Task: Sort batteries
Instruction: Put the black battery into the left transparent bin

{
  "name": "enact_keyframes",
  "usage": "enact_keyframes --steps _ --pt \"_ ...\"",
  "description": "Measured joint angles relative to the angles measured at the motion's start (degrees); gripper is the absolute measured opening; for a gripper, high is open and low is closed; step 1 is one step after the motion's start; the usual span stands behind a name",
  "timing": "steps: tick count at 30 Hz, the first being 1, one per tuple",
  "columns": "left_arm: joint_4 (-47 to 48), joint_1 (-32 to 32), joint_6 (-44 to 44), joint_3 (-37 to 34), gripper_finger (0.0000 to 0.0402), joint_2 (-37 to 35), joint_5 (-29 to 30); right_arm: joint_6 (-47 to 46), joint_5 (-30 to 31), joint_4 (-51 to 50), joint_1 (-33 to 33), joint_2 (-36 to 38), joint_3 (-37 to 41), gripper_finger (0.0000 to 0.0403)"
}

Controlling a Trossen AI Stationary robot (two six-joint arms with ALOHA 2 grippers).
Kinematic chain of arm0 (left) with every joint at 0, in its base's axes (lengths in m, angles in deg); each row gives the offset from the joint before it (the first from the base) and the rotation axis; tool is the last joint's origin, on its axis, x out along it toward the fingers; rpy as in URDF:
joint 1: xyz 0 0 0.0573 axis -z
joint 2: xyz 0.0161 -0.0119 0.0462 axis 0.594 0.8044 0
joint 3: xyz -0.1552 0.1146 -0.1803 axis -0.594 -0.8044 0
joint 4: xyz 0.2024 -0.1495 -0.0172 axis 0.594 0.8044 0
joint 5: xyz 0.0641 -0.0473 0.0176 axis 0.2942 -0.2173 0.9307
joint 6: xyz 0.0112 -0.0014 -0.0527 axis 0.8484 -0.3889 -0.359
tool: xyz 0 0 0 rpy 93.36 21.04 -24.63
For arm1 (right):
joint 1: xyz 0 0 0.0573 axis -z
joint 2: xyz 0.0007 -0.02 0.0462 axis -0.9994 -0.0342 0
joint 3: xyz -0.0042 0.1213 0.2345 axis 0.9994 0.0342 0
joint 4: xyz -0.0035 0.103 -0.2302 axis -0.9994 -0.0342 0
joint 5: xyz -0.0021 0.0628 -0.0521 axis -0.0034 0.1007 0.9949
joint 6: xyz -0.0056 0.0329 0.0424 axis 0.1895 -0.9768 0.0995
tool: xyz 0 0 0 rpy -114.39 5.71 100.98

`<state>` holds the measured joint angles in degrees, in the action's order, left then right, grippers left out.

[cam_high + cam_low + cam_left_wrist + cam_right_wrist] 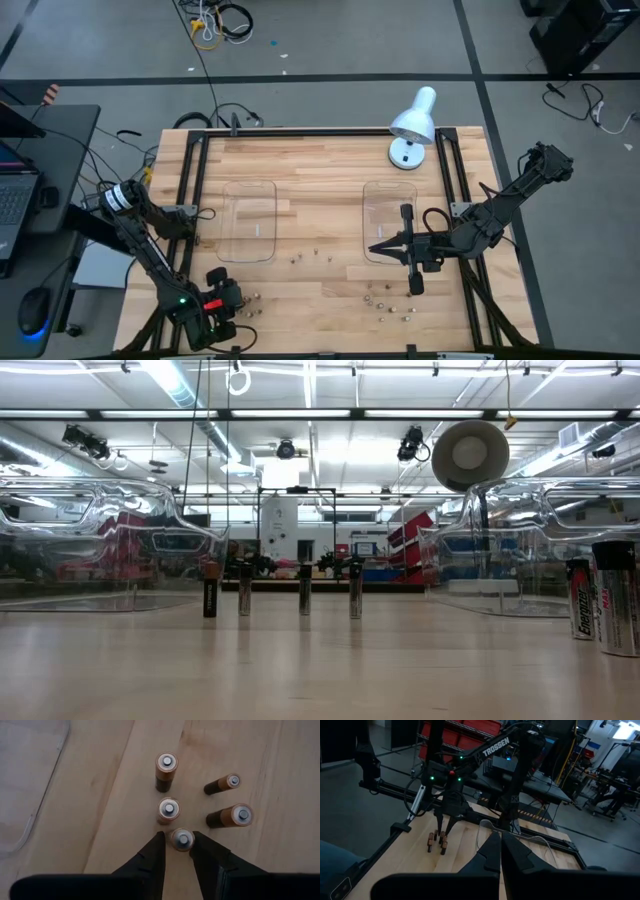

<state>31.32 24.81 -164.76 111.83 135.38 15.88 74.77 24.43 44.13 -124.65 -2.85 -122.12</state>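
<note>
two trays (249, 220) sit side by side mid-bench (320, 165), batteries (310, 255) standing in front of them (a lamp (412, 125) behind the right one).

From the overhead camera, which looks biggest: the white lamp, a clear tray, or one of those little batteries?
1. Either clear tray: the left tray and right tray look alike.
2. White lamp.
3. A battery, a mere speck.
</note>
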Motion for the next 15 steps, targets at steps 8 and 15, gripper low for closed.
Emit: enact_keyframes --steps 8,15 --pt "0.02 0.00 0.00 0.00 0.0088 0.00 -0.01 0.00 0.01 0.01 0.01 -0.01 0.00 0.0003" --pt "0.13 0.00 0.00 0.06 0.0051 -0.06 -0.79 0.00 -0.01 0.00 0.01 0.00 0.00 0.0003"
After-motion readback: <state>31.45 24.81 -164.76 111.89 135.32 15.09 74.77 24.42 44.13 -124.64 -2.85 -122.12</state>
